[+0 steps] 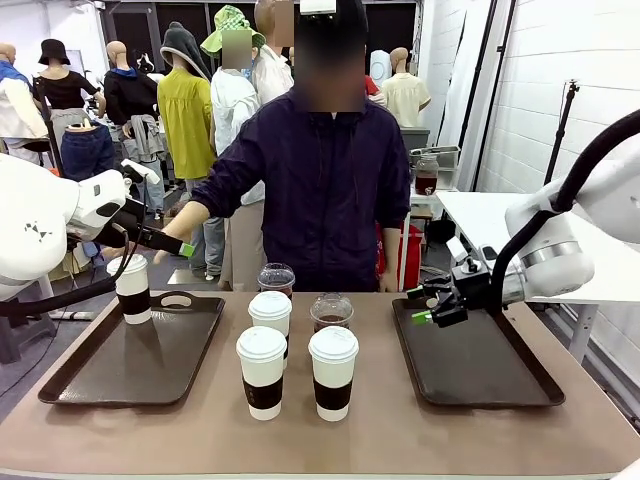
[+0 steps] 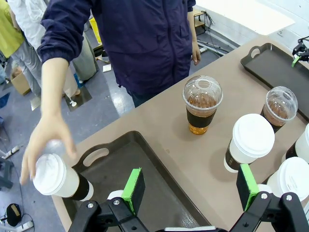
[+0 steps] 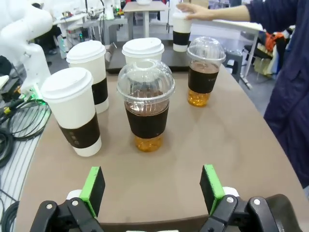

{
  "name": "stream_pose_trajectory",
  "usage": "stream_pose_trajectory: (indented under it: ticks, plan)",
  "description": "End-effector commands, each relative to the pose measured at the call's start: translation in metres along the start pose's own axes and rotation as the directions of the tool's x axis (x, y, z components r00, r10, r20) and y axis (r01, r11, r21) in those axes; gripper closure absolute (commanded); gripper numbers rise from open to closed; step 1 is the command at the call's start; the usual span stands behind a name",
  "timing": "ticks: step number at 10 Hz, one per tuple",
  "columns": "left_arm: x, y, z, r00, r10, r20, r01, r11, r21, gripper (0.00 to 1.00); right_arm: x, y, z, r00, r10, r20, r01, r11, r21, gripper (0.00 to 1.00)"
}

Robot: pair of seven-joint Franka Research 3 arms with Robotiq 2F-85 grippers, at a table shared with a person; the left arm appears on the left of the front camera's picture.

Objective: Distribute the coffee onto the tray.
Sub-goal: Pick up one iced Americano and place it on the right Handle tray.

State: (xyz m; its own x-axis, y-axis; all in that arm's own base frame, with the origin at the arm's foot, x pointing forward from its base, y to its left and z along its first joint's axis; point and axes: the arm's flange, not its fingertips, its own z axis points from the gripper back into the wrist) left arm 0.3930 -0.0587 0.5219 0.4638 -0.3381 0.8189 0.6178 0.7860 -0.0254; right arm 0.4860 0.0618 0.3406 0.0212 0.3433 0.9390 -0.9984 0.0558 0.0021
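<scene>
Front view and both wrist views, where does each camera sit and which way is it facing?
Front view: fixed between the arms, facing the person across the table, showing left gripper, right gripper.
Left wrist view: on that wrist, looking down at the left tray; own green pads below.
Right wrist view: on that wrist, looking low across the cups toward the left arm; own pads below.
Shared: both wrist views show the person's hand on a paper cup.

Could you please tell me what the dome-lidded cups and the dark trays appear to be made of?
The clear dome-lidded cups look like glossy transparent plastic: the brown drink shows through. The dark brown rectangular trays seem matte moulded plastic, judging by raised rims and cut-out handles.
</scene>
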Motion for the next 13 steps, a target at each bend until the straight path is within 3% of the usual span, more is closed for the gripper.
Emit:
stream_pose_trajectory:
  ticks: [1,6,13]
  plan:
    - [-0.001,0.001,0.001,1.0,0.002,-0.004,-0.002,1.0,-0.002,0.0,-0.011,-0.014,-0.012,0.997,0.024,0.076,-0.022,0.999,-0.027,0.0]
    - [-0.001,0.001,0.001,1.0,0.002,-0.004,-0.002,1.0,-0.002,0.0,-0.028,-0.028,-0.051,0.989,-0.009,0.145,0.008,1.0,0.006,0.0]
    - [-0.001,0.001,0.001,1.0,0.002,-0.004,-0.002,1.0,-0.002,0.0,-0.029,-0.024,-0.048,0.993,-0.031,0.116,0.03,1.0,0.01,0.0]
